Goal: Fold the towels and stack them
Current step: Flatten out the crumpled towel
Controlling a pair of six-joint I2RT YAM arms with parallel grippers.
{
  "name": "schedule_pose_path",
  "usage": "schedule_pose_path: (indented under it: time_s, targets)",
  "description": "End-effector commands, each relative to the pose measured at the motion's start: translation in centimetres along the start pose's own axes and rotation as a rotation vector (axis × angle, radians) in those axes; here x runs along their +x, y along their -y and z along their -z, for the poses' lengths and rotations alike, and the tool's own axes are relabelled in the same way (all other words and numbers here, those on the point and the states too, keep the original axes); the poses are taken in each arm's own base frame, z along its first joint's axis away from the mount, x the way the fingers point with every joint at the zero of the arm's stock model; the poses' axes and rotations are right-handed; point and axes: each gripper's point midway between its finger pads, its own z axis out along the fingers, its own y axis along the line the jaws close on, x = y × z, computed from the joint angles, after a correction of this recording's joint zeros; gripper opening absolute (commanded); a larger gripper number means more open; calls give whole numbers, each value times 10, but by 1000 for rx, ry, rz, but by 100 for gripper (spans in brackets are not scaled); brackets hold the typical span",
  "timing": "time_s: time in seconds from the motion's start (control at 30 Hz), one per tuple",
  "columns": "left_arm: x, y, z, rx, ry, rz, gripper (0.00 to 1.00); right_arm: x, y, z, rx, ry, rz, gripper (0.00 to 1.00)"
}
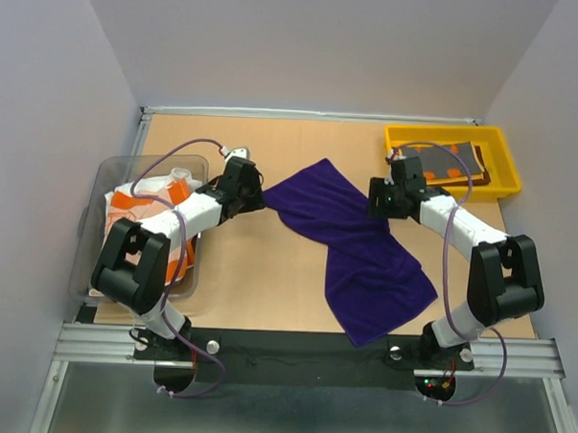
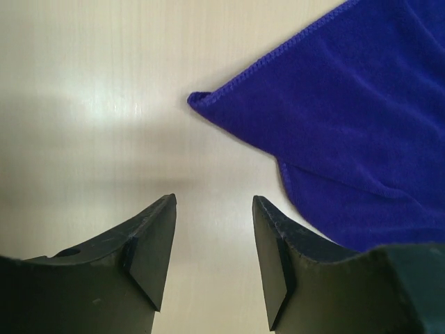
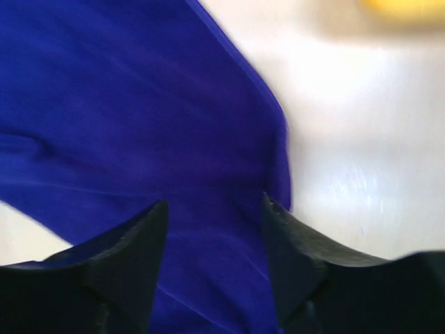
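Purple towel (image 1: 355, 243) lies twisted, unfolded; your left gripper (image 2: 214, 243) hangs released beside its corner, right gripper (image 3: 215, 257) released above it; pinch corners next.

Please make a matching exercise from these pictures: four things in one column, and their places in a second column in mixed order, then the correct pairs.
Things:
1. purple towel
2. orange-and-white towel
3. yellow tray
4. left gripper

Places:
A. far right corner of the table
B. inside the clear bin on the left
C. spread in the middle of the table
D. open over bare wood, beside a towel corner

Pairs: 1-C, 2-B, 3-A, 4-D
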Motion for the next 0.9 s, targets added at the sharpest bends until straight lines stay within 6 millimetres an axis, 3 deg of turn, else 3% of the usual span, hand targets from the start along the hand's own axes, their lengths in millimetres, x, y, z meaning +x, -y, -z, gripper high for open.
schedule_pose_path:
  time_s: [0.0,0.03,0.07,0.17,0.23,0.37,0.4,0.63,0.87]
  targets:
    - [-26,8,-7,38,16,-50,59,-70,-45,12,-204,140,232,64]
    - [-26,9,-8,47,8,-67,59,-91,-54,17,-228,183,266,64]
    - [-29,10,-6,52,0,-75,60,-90,-56,3,-245,159,340,63]
    - [-26,9,-1,53,-28,-128,62,-120,-75,-2,-315,206,437,62]
    - [-27,6,6,49,-26,-150,64,-121,-83,-23,-357,180,466,61]
    - [-25,1,25,67,-17,-212,67,-151,-103,-44,-413,218,535,58]
    - [-23,0,27,70,-19,-222,68,-149,-104,-58,-421,201,540,58]
    - [-18,-13,38,61,22,-267,69,-170,-127,-98,-457,227,607,58]
    - [-17,-17,37,58,60,-272,69,-178,-139,-128,-440,239,627,61]
